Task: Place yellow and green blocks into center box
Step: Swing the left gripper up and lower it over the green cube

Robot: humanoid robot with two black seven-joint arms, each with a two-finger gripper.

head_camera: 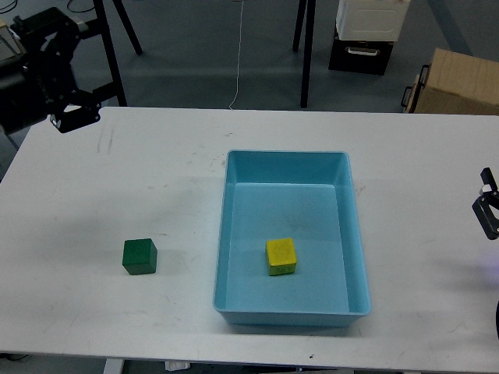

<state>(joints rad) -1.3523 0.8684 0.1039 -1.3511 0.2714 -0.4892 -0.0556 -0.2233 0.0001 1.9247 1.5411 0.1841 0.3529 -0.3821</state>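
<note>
The yellow block lies inside the light blue box in the middle of the white table, near its front half. The green block sits on the table left of the box, well apart from it. My left arm is raised at the far left corner; its gripper is a dark shape high above and behind the green block, and its fingers are spread wide apart. My right gripper shows only partly at the right edge, away from the box.
A cardboard box and a black-and-white case stand on the floor behind the table. Black stand legs rise beyond the far edge. The table edge runs along the back.
</note>
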